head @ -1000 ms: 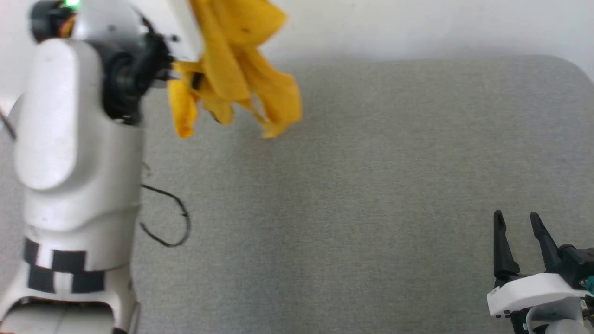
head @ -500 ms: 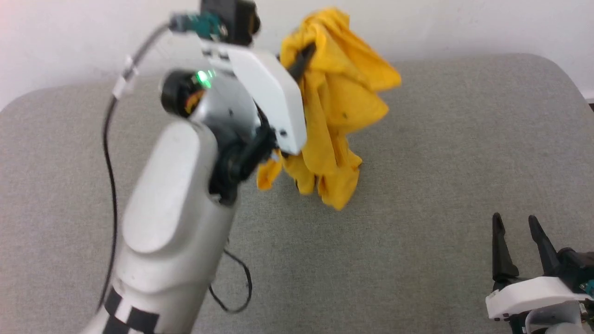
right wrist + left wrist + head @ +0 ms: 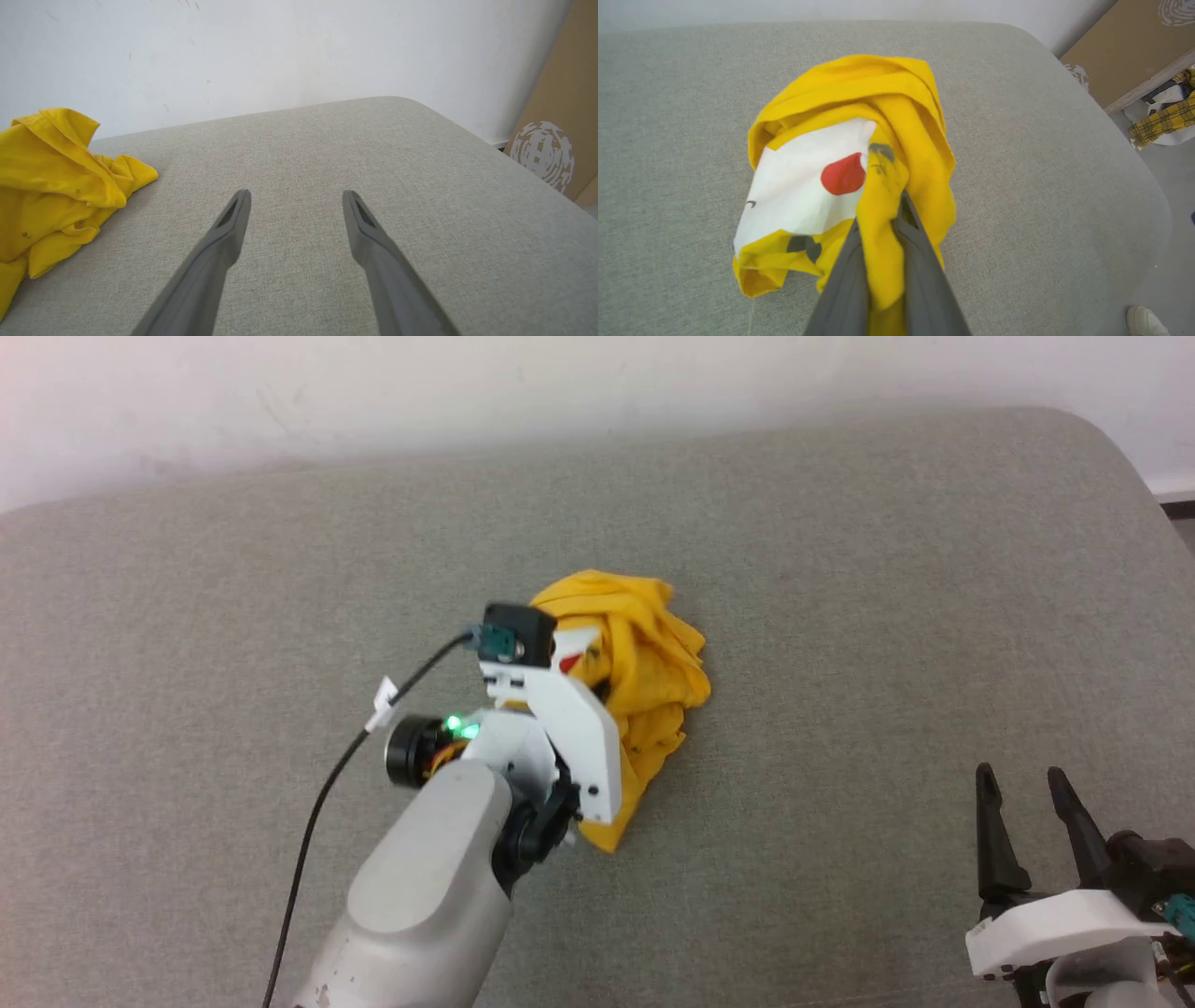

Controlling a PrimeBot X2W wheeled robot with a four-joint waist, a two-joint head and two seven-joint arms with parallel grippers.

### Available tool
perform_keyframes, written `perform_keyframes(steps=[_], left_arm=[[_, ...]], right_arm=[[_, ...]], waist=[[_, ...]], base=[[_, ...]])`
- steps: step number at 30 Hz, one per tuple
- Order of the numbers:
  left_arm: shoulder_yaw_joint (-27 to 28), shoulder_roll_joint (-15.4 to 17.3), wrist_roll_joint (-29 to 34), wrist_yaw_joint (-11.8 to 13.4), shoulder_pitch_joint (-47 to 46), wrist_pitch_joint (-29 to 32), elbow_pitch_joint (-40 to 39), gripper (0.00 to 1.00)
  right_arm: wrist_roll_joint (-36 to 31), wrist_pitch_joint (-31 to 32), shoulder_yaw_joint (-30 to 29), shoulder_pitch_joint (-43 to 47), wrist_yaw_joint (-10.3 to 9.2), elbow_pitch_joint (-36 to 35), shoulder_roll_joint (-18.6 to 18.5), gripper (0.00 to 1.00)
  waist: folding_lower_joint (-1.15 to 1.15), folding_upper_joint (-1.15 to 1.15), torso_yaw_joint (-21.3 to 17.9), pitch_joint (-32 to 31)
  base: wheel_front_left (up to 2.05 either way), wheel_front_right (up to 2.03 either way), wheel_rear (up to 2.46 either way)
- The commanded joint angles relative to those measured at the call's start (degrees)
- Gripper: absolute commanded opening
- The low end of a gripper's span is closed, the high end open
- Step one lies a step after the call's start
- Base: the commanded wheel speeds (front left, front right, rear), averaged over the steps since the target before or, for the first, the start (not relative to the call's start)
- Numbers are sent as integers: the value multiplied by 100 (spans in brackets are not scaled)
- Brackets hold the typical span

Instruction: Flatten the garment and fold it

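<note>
Head view: the garment [image 3: 653,644] lies bunched near the middle of the grey cushion [image 3: 840,541], with bare fabric all round it out to the rounded edges; the right gripper [image 3: 1019,772] hangs low right, well apart. Left wrist view: the left gripper [image 3: 880,210] pinches a yellow fold beside a white patch [image 3: 803,196]. Right wrist view: its fingers stand wide apart over bare cushion, the garment at the left edge.

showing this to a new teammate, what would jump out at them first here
The bright yellow T-shirt lies crumpled near the middle of the grey padded surface, with a white patch and red dot showing. The left gripper is shut on a fold of it, while the right gripper stands open at the lower right, clear of the cloth.
</note>
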Motion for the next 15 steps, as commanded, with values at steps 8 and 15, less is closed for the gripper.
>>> perform_keyframes(steps=[8,15], left_arm=[[-186,-9,-275,162,23,-306,590,100],[-235,-10,-500,116,-271,-690,471,100]], right_arm=[[-11,-27,4,-93,-11,39,12,100],[-104,-27,-111,-95,-11,54,12,100]], waist=[[0,0,-20,80],[0,0,150,-56]], base=[[0,0,0],[0,0,0]])
